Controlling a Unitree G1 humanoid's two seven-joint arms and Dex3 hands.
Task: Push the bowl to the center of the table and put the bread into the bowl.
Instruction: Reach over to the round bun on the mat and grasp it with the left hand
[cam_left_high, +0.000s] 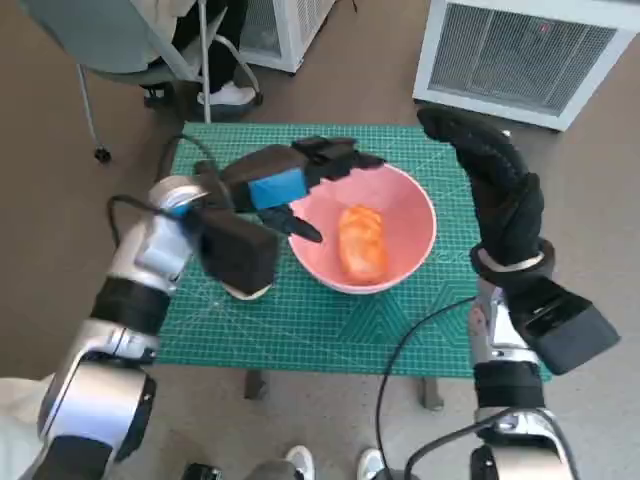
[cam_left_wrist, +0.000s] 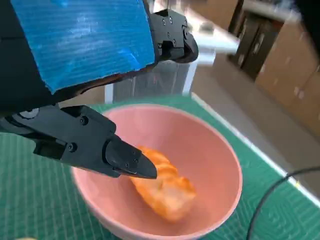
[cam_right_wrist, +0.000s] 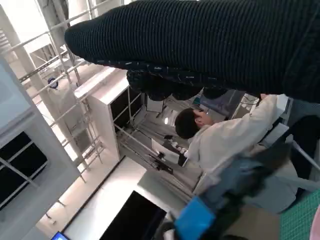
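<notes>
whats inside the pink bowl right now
The bread lies inside the pink bowl, on its bottom. The left hand hovers over the left rim, holding nothing. The bit of bowl under the bread is covered.

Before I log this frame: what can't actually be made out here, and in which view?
- Head view: the pink bowl's far-left rim is hidden by the left hand.
- Left wrist view: part of the bread is covered by that hand's black fingers; the room behind is blurred.
- Right wrist view: the right hand shows only as a dark band; whether its fingers are open or curled is unclear there. Only a sliver of the bowl shows at the lower right edge; the bread lies outside this view.
</notes>
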